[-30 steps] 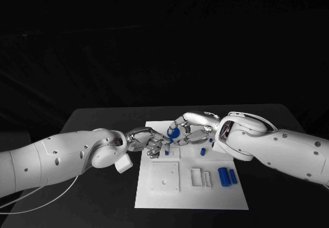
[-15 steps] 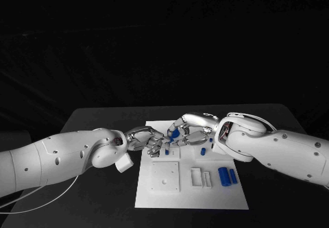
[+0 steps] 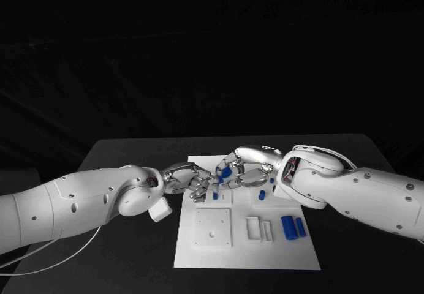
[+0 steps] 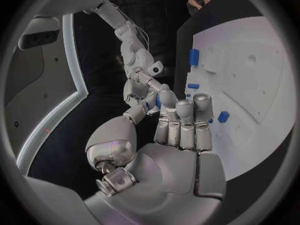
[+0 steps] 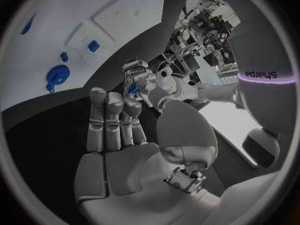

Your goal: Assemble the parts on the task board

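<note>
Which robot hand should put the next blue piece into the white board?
Probably the right hand: it already pinches a blue part in its fingertips, just over the task board's far edge. The left hand is beside it with fingers curled; I can't tell whether it holds anything.

Glossy white arms, silver fingers (image 3: 201, 185), a thin white cable (image 3: 53, 260)
</note>
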`<move>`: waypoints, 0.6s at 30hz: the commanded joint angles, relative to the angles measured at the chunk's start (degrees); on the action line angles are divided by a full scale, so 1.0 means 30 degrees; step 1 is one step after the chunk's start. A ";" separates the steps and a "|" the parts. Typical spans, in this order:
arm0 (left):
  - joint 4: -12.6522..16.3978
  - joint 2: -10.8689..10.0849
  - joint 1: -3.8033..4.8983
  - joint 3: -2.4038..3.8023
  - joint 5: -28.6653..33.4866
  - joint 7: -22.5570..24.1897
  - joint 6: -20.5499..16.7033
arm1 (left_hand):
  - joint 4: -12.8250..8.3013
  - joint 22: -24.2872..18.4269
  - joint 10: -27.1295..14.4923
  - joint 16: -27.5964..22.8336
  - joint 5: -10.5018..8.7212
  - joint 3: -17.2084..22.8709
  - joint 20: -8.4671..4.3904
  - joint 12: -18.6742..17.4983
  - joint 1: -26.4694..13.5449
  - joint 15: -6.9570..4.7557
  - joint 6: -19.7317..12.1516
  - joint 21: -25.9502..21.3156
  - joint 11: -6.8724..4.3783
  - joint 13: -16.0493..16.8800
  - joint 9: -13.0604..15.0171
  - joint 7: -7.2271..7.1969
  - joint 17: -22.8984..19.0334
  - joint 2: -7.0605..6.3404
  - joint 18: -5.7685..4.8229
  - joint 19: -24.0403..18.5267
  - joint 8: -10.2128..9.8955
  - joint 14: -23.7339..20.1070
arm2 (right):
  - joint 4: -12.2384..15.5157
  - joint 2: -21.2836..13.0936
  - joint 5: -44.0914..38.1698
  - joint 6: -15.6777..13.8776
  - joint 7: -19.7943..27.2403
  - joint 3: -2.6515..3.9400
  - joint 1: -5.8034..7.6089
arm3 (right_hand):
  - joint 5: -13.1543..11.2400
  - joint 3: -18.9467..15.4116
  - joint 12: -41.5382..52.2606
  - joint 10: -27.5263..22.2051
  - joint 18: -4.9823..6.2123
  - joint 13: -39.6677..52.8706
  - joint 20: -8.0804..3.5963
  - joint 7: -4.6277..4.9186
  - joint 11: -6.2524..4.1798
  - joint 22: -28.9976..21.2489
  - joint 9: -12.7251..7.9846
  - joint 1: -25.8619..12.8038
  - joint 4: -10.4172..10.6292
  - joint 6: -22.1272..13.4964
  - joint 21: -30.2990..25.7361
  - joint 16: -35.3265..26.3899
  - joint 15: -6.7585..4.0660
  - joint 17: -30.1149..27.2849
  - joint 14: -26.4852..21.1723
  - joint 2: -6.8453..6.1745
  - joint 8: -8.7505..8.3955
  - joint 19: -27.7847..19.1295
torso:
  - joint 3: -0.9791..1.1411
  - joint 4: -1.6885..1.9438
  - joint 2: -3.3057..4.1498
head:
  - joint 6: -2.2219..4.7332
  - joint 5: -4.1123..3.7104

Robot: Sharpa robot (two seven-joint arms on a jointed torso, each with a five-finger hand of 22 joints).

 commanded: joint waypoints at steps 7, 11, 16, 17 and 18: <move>-0.0025 -0.0008 0.0008 0.0021 0.0317 0.0383 -0.0677 | -0.0731 0.0028 -0.0068 0.0110 0.0061 0.0954 -0.2329 0.0066 -0.0003 -0.0655 0.0197 0.0048 -0.0160 -0.0026 0.0063 -0.0026 -0.0037 0.0194 -0.0274 -0.0089 0.0131 -0.0548 | 0.0173 0.0023 0.0080 0.0272 0.0206 -0.0038 -0.0065 | -0.0289 0.0401 0.0084 -0.0032 0.0426 0.0079 -0.0163 -0.0111 -0.0405 0.0079 0.0222 -0.0422 -0.0005 0.1858 0.0167 0.0151 -0.0290 0.0049 -0.0005 0.0212 0.0412 0.0017 | -0.0007 -0.0009 -0.0001 | -0.0042 0.0002; -0.0031 -0.0008 0.0008 0.0021 0.0348 0.0385 -0.0840 | -0.0727 0.0036 -0.0087 0.0108 0.0019 0.0958 -0.2333 0.0060 -0.0041 -0.0653 0.0166 0.0045 -0.0156 -0.0034 0.0115 -0.0020 -0.0046 0.0197 -0.0279 -0.0094 0.0112 -0.0566 | 0.0208 0.0018 0.0082 0.0173 0.0173 -0.0051 -0.0091 | -0.0245 0.0406 0.0091 -0.0007 0.0426 0.0100 -0.0172 -0.0146 -0.0442 0.0101 0.0266 -0.0577 -0.0003 0.1924 0.0193 0.0177 -0.0318 0.0057 0.0005 0.0152 0.0467 0.0035 | -0.0005 -0.0004 0.0006 | -0.0064 0.0004; -0.0012 -0.0001 0.0008 0.0021 0.0390 0.0319 -0.0807 | -0.0728 0.0042 -0.0098 0.0107 -0.0021 0.0967 -0.2338 0.0058 -0.0061 -0.0650 0.0148 0.0044 -0.0153 -0.0039 0.0155 -0.0017 -0.0053 0.0201 -0.0281 -0.0097 0.0098 -0.0577 | 0.0234 0.0033 0.0082 0.0135 0.0136 -0.0056 -0.0096 | -0.0165 0.0380 0.0092 0.0011 0.0426 0.0116 -0.0185 -0.0167 -0.0462 0.0118 0.0296 -0.0708 -0.0006 0.1950 0.0213 0.0196 -0.0338 0.0063 0.0013 0.0093 0.0496 0.0049 | -0.0007 0.0011 -0.0004 | -0.0053 -0.0015; -0.0012 -0.0001 0.0008 0.0021 0.0407 0.0317 -0.0829 | -0.0726 0.0045 -0.0107 0.0104 -0.0046 0.0969 -0.2340 0.0054 -0.0072 -0.0648 0.0140 0.0044 -0.0150 -0.0042 0.0174 -0.0015 -0.0058 0.0200 -0.0282 -0.0099 0.0091 -0.0585 | 0.0239 0.0043 0.0082 0.0146 0.0140 -0.0058 -0.0098 | -0.0159 0.0379 0.0092 0.0013 0.0426 0.0117 -0.0186 -0.0169 -0.0464 0.0119 0.0298 -0.0719 -0.0005 0.1953 0.0215 0.0198 -0.0340 0.0063 0.0014 0.0091 0.0499 0.0051 | -0.0010 0.0011 -0.0005 | -0.0053 -0.0015; -0.0014 0.0001 0.0008 0.0021 0.0421 0.0330 -0.0909 | -0.0725 0.0046 -0.0111 0.0103 -0.0056 0.0970 -0.2341 0.0053 -0.0077 -0.0647 0.0136 0.0043 -0.0149 -0.0044 0.0183 -0.0014 -0.0060 0.0200 -0.0283 -0.0100 0.0088 -0.0589 | 0.0252 0.0047 0.0082 0.0160 0.0143 -0.0062 -0.0100 | -0.0144 0.0378 0.0095 0.0021 0.0426 0.0121 -0.0191 -0.0176 -0.0470 0.0122 0.0307 -0.0737 -0.0007 0.1969 0.0219 0.0205 -0.0345 0.0065 0.0020 0.0090 0.0511 0.0057 | -0.0007 0.0014 -0.0001 | -0.0062 -0.0015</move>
